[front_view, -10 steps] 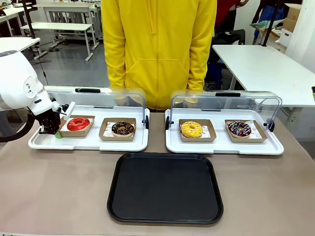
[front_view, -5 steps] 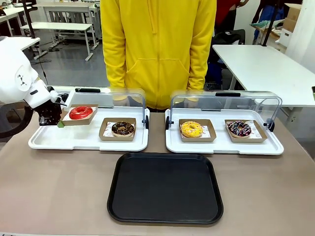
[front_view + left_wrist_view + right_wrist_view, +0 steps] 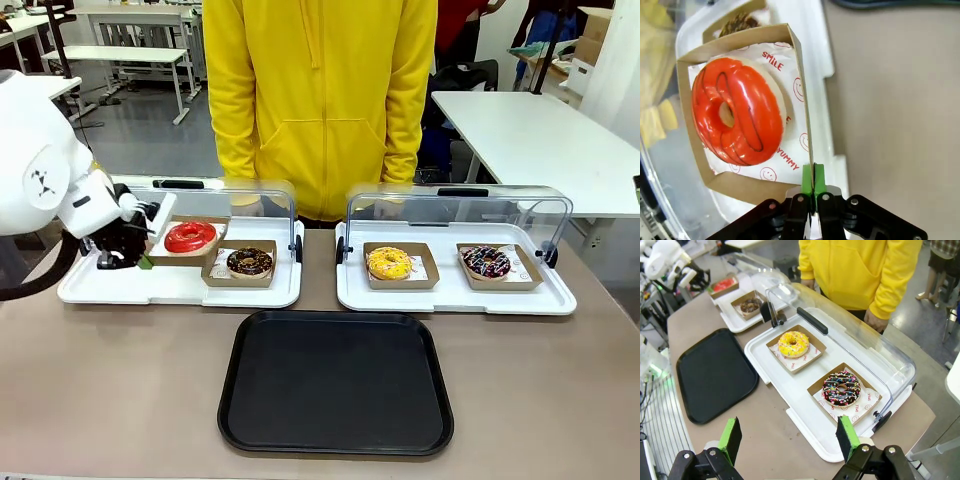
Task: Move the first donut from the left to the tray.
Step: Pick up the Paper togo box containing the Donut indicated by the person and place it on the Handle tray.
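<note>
The red glazed donut (image 3: 190,237) in its brown cardboard holder hangs lifted above the left white tray (image 3: 100,290), partly over the chocolate donut (image 3: 249,262). My left gripper (image 3: 143,259) is shut on the holder's near left edge. In the left wrist view the green pads (image 3: 813,177) pinch the cardboard wall beside the red donut (image 3: 737,118). The black tray (image 3: 335,381) lies empty at the table's front middle, also seen in the right wrist view as the black tray (image 3: 715,375). My right gripper (image 3: 790,437) stands open, high above the right side of the table.
The right white tray (image 3: 455,295) holds a yellow donut (image 3: 388,262) and a sprinkled chocolate donut (image 3: 486,262); both trays have clear lids raised at the back. A person in a yellow hoodie (image 3: 320,100) stands at the far edge.
My left gripper has carried the red donut in its holder up off the left tray and to the right, toward the chocolate donut.
</note>
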Motion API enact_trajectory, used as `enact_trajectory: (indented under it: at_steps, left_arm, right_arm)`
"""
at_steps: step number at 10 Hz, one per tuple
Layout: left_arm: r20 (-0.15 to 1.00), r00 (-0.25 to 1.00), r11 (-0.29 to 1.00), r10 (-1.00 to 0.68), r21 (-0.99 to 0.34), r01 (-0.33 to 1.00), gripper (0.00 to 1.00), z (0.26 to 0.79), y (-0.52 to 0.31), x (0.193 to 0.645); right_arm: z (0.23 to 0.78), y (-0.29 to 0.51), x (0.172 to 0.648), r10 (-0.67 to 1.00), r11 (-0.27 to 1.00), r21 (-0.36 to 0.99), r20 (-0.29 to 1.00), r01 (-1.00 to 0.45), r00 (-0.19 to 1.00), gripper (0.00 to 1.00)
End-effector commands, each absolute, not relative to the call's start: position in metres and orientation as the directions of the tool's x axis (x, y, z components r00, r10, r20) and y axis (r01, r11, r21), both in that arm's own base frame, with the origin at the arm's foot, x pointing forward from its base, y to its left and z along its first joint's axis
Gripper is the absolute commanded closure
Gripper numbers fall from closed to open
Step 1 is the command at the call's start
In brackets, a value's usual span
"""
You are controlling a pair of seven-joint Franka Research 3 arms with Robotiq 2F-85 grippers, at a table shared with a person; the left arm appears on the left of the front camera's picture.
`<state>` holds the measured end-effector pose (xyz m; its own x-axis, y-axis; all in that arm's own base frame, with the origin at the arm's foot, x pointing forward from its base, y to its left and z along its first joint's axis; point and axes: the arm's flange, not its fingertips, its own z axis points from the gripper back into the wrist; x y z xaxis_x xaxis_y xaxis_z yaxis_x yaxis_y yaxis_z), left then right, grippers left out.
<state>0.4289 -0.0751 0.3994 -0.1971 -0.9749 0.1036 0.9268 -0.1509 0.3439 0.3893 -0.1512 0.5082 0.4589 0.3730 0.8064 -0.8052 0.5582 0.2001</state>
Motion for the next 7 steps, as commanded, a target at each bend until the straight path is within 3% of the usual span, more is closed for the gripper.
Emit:
enact_trajectory:
  at_steps: [1,5,6,7]
  left_arm:
    - [0.094,-0.205,-0.160,-0.974,0.355,0.921,0.98,0.399,-0.097,0.394]
    - [0.116,-0.229,-0.176,-0.966,0.348,0.921,0.98,0.382,-0.145,0.323]
    - [0.079,-0.204,-0.164,-0.976,0.352,0.922,0.98,0.383,-0.145,0.324]
    - [0.133,-0.237,-0.180,-0.962,0.345,0.921,0.98,0.408,-0.155,0.386]
  right_arm:
    - [0.508,-0.151,0.392,0.363,0.547,0.184,0.827,-0.816,0.430,0.00]
    - [0.508,-0.151,0.392,0.363,0.547,0.184,0.827,-0.816,0.430,0.00]
    - [0.508,-0.151,0.392,0.363,0.547,0.184,0.827,-0.816,0.430,0.00]
    - [0.508,-0.151,0.392,0.363,0.547,0.184,0.827,-0.816,0.430,0.00]
